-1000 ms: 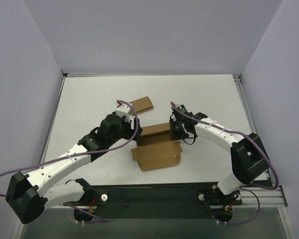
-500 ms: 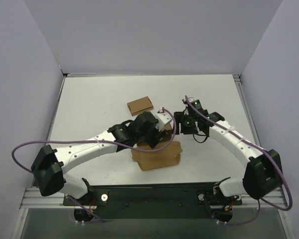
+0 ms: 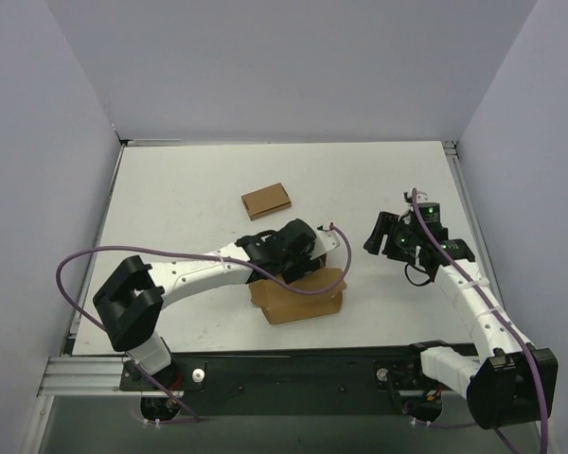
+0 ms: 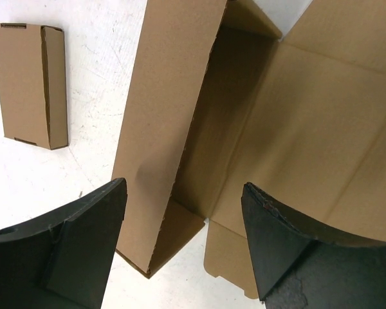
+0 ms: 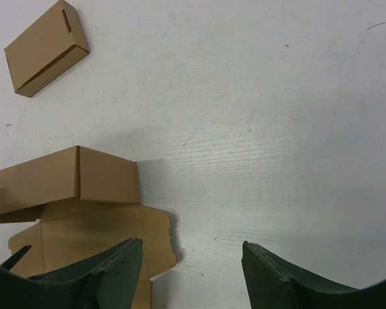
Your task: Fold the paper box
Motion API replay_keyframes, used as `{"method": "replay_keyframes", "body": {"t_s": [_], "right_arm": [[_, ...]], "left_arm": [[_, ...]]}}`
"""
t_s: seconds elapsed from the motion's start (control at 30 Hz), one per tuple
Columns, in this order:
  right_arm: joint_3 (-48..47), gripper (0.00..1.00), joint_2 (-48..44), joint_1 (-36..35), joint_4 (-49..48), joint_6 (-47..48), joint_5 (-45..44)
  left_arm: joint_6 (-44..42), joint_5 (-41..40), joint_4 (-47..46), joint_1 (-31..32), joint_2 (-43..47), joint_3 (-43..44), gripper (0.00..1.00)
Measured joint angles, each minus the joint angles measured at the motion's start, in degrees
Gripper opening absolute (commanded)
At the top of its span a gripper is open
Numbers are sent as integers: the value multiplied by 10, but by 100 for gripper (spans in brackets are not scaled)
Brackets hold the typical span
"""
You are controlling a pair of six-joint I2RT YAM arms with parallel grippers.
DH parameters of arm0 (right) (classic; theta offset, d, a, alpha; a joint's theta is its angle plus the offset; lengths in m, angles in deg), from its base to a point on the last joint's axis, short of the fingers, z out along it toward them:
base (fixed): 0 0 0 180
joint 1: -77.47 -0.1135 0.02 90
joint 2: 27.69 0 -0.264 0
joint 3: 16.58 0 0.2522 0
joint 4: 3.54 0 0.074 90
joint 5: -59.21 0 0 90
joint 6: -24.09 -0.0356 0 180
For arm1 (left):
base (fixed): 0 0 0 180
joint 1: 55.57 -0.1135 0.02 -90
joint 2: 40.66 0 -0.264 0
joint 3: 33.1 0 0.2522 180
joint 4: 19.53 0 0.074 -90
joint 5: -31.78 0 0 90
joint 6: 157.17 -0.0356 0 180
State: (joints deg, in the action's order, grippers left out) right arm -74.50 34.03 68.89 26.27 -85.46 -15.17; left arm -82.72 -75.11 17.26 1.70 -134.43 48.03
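Observation:
The paper box [image 3: 303,298] lies near the table's front middle as a brown die-cut sheet, with one long wall [image 4: 161,122] folded up and its flat panel [image 4: 315,129] spread beside it. My left gripper [image 3: 310,262] hovers over the box, open and holding nothing; in the left wrist view the left gripper [image 4: 183,187] straddles the raised wall's near end. My right gripper [image 3: 377,236] is off to the box's right, open and empty. In the right wrist view the right gripper [image 5: 192,244] is over bare table, with the paper box [image 5: 64,180] to its left.
A smaller flat brown cardboard box [image 3: 266,200] lies behind the paper box, toward the table's middle; the small box [image 4: 32,84] also shows at the upper left of the left wrist view. Grey walls enclose the table [image 3: 170,199] on three sides.
My right gripper opened, let go of the box's raised wall and drew back to the right. My left arm swung right, over the box, staying open.

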Motion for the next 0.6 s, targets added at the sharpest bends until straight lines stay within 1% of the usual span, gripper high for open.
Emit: {"method": "replay_keyframes", "body": {"t_s": [0.03, 0.07, 0.13, 0.17, 0.27, 0.3, 0.6], "right_arm": [[1, 63, -3, 5, -3, 0, 3], [3, 63, -6, 8, -8, 0, 8], [4, 63, -9, 14, -16, 0, 17], [4, 63, -9, 15, -19, 0, 20], [6, 62, -9, 17, -24, 0, 31], [6, 62, -9, 18, -25, 0, 33], [6, 62, -9, 19, -26, -1, 53]], "left_arm": [[-4, -5, -3, 0, -7, 0, 78], [-8, -10, -6, 0, -14, 1, 72], [-14, -19, -10, -2, -31, 4, 65], [-17, -26, -11, -3, -39, 7, 59], [-18, -46, -13, -14, -60, 31, 50], [-16, -48, -15, -19, -64, 38, 46], [17, -49, -13, -64, -89, 62, 37]]}}
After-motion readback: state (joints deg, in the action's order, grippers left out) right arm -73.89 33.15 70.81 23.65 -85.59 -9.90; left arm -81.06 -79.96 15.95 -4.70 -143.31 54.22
